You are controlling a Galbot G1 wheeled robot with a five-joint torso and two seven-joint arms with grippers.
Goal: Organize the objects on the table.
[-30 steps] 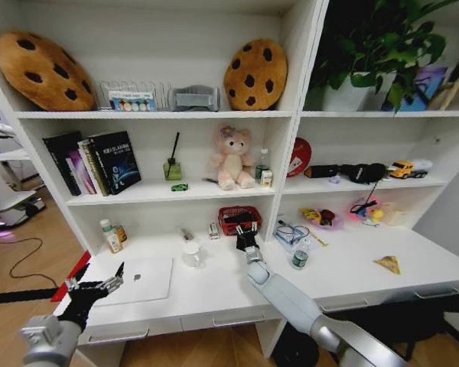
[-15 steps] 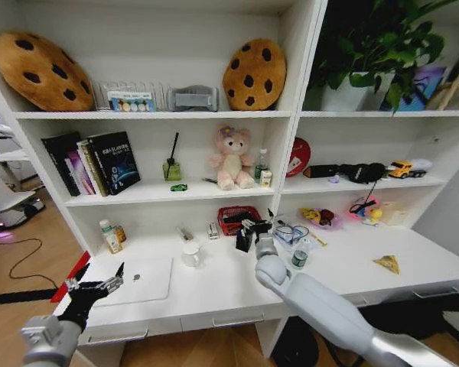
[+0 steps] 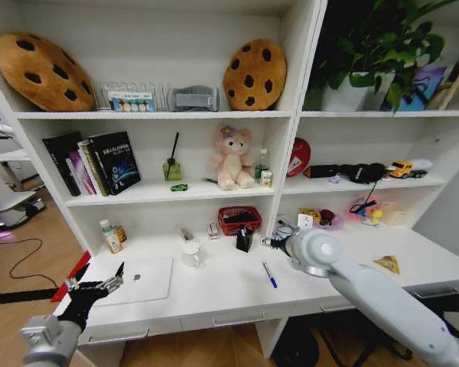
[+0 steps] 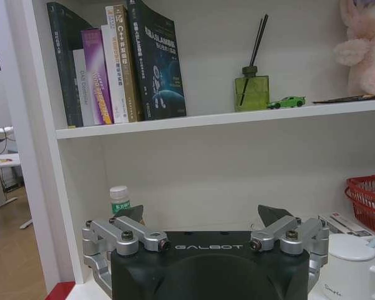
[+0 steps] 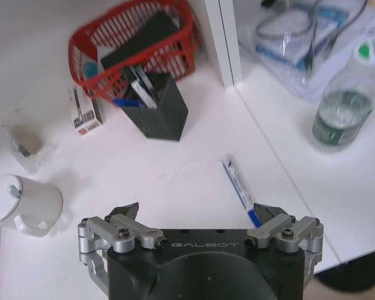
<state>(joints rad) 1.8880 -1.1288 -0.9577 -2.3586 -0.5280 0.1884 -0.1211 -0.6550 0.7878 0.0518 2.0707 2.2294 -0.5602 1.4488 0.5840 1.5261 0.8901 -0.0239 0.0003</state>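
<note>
From the head camera, your right arm reaches across the middle of the desk (image 3: 214, 294), its wrist raised near the shelving post; you can't read its fingers from here. The blue pen (image 3: 269, 274) lies flat on the desktop just under and to the left of that wrist, its long axis running roughly front to back. The black pen holder (image 3: 245, 239) stands a little behind the pen, in front of the red basket (image 3: 239, 219). Your left gripper (image 3: 99, 289) hovers at the desk's left front corner beside the laptop (image 3: 140, 280), well away from the pen, so the right arm is much nearer.

In the left wrist camera, the left gripper (image 4: 202, 220) has its jaws spread, holding nothing, facing the shelves.

In the right wrist camera, the right gripper (image 5: 197, 212) looks down with jaws spread and empty. The pen (image 5: 241, 187) lies just beside one fingertip, off centre, its length pointing towards the holder (image 5: 157, 106).
</note>
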